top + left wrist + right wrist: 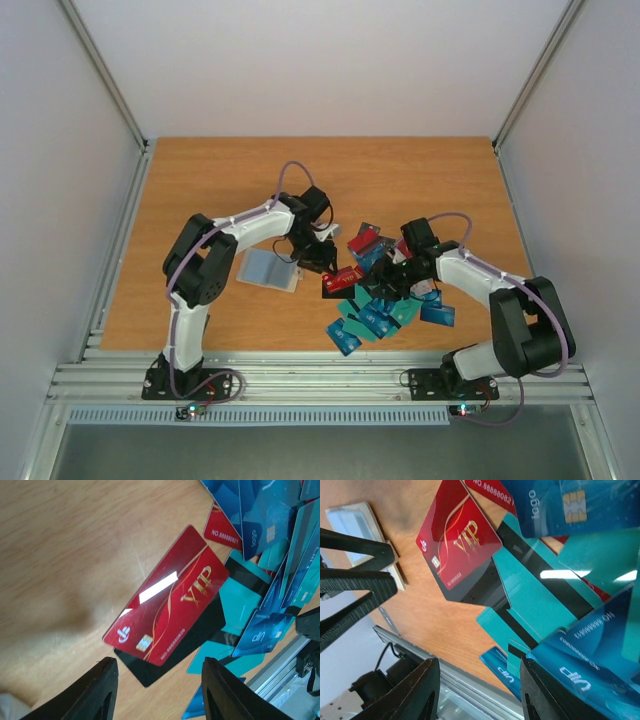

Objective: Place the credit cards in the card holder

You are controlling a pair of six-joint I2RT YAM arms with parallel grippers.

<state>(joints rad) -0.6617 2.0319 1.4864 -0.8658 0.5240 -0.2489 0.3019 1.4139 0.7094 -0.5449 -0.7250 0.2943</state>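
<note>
The card holder [270, 268] lies open on the table, clear sleeves up; it also shows in the right wrist view [353, 518]. A red VIP card [343, 279] lies flat on a black card at the left edge of the pile of teal and blue credit cards [385, 305]. My left gripper [318, 255] is open and empty, just above the red VIP card [167, 612], which lies ahead of its jaws [159, 665]. My right gripper [388, 280] is open and empty over the pile, with teal cards [535, 590] and the red card [457, 540] ahead of it [477, 665].
More red cards [365, 240] lie at the pile's far side. A metal rail [320, 375] runs along the table's near edge, close to the nearest cards. White walls enclose the table on three sides. The two grippers are close together.
</note>
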